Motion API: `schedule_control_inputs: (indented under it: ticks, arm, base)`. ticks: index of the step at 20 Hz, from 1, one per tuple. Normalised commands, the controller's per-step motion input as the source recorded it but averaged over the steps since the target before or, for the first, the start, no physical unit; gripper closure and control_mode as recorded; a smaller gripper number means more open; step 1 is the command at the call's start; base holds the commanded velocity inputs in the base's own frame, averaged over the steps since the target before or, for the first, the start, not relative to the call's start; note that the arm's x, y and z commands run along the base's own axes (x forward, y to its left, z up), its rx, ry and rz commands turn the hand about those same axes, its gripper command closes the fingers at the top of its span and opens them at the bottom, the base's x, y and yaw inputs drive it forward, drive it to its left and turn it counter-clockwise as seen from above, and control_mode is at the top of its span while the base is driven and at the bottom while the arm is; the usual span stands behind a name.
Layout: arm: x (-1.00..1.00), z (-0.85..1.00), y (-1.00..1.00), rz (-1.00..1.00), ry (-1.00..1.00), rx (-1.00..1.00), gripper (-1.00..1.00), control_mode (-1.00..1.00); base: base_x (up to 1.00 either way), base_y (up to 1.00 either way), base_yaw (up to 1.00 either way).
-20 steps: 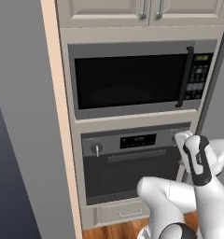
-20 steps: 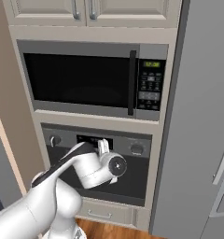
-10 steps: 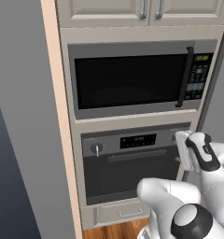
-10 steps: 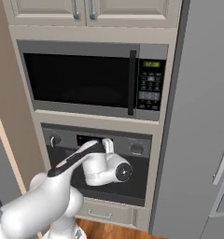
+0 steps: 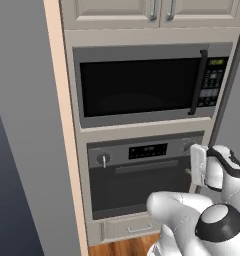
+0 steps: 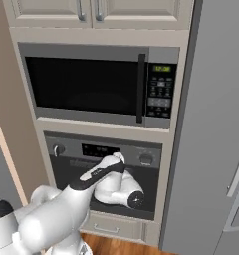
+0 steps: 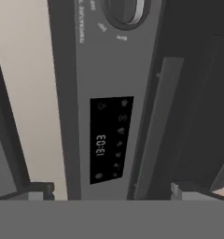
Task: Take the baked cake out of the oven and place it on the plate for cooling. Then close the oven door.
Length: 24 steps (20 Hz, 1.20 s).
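Beige cabinets frame a tall wall unit, with a black-windowed microwave (image 5: 142,85) built in above the oven (image 5: 144,177) and a grey refrigerator panel (image 6: 216,124) beside it. Nothing of the task looks done yet: the oven door (image 5: 142,187) sits flush and closed in both base views, its grey bar handle (image 5: 149,166) lying level under the control strip with the display (image 5: 148,150) and the knobs (image 5: 103,159). No cake can be seen, presumably because it sits behind the dark glass, and I cannot tell from these views where the plate is.

At the right end of the oven front the white arm reaches in, with the claw (image 7: 112,189) spread wide and holding nothing. Through the hand camera, which is rolled on its side, the two dark fingertips (image 7: 39,189) stand far apart at the bottom edge, facing the control strip close up, with the handle (image 7: 156,130) running between them and one knob (image 7: 125,9) at the top.

By my reading this is the approach to the handle, the very first step. Still to come: gripping the bar, pulling the door down, taking the cake out, setting it on the plate, then shutting the door
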Motion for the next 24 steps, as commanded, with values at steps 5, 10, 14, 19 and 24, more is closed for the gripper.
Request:
schedule_control_inputs:
  ticks: [5, 10, 14, 19, 24]
  arm:
    - [0.29, -0.30, -0.01, 0.00, -0.10, 0.06, -1.00, -1.00]
    - [0.40, -0.56, -0.10, -0.01, 0.00, 0.05, -1.00, -1.00]
    - [0.27, -0.60, -0.26, -0.03, 0.00, 0.10, -1.00, -1.00]
    - [0.20, -0.47, -0.19, -0.01, 0.00, 0.10, -1.00, -1.00]
    - [0.24, -0.37, -0.09, 0.00, 0.00, 0.08, -1.00, -1.00]
  base:
    - [0.00, 0.00, 0.00]
    - [0.00, 0.00, 0.00]
    - [0.00, 0.00, 0.00]
    - [0.00, 0.00, 0.00]
    - [0.00, 0.00, 0.00]
